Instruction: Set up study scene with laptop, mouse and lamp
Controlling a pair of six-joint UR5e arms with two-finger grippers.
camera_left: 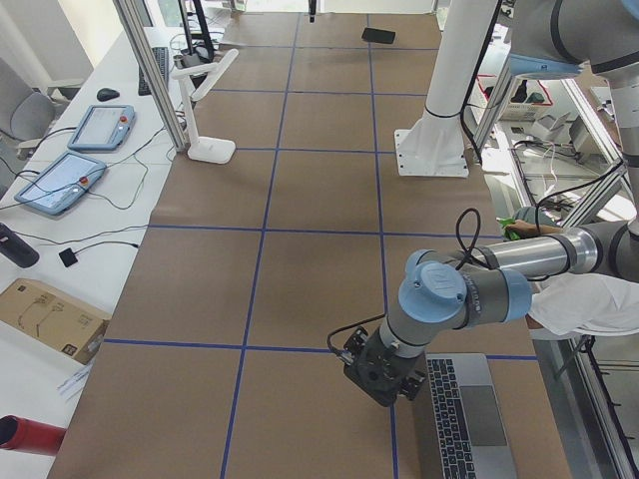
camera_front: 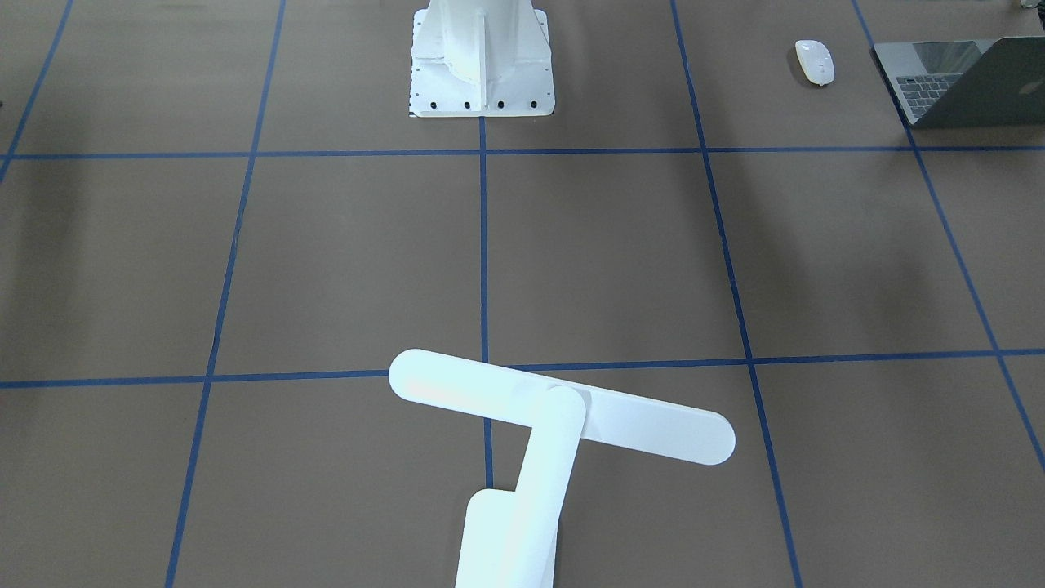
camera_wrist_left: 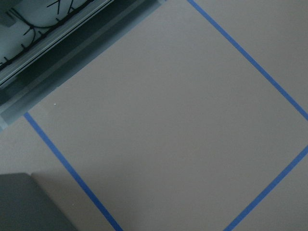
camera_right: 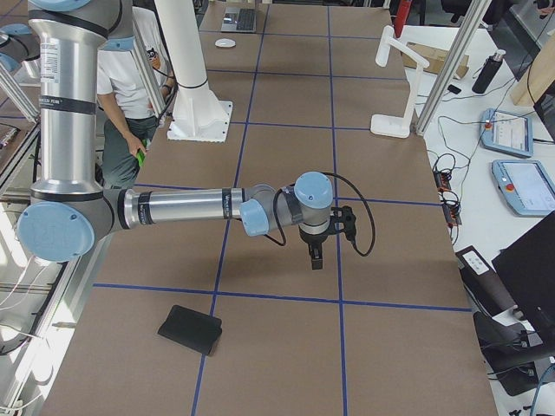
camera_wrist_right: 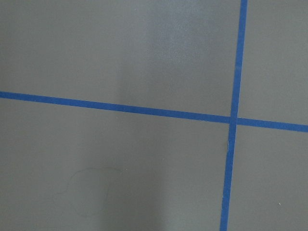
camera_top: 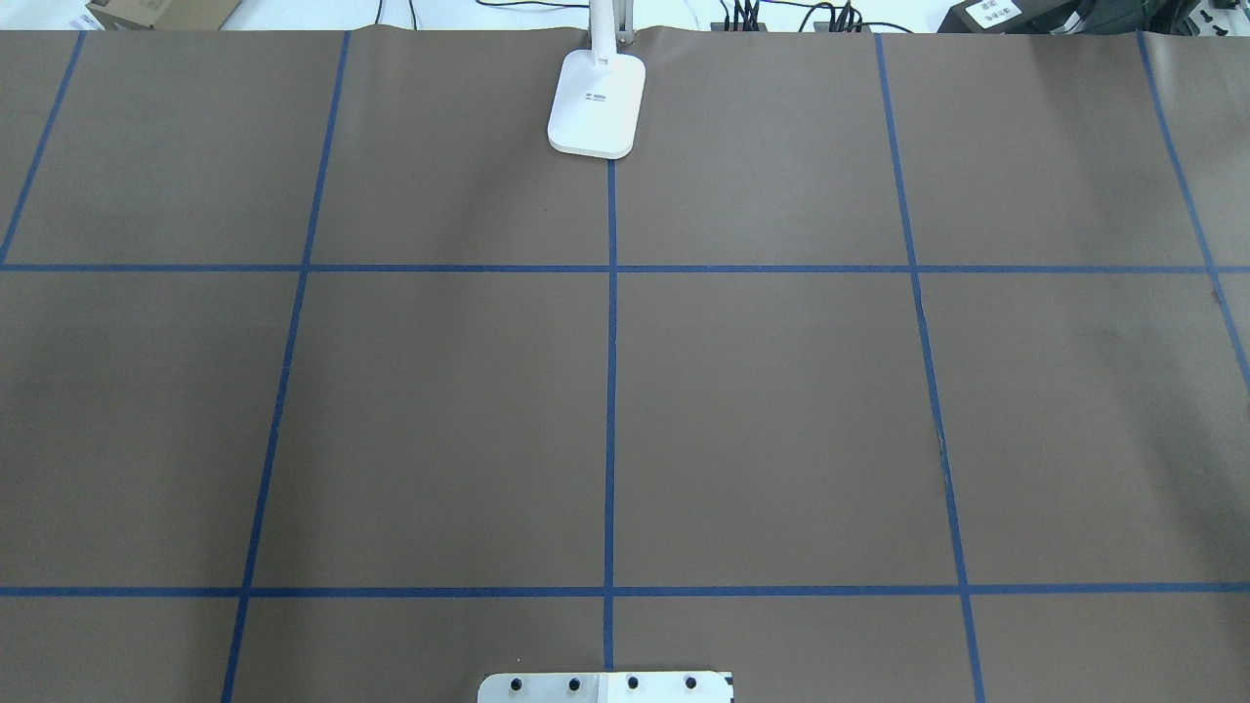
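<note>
Our left arm [camera_left: 479,284] stretched out level, its wrist turned down and the left gripper [camera_left: 384,389] pointing downward. Our right arm [camera_right: 182,208] also reached out level, the right gripper [camera_right: 316,258] hanging straight down. The right jaws stood open; how the left pair stood, we could not tell.

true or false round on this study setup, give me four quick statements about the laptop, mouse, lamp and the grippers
1. The laptop is open. True.
2. The mouse sits on the laptop's keyboard. False: it lies on the table beside the laptop, apart from it.
3. The lamp stands on its base at the table's edge. True.
4. The right gripper holds the black pad. False: the black pad lies on the table, well apart from the right gripper.
</note>
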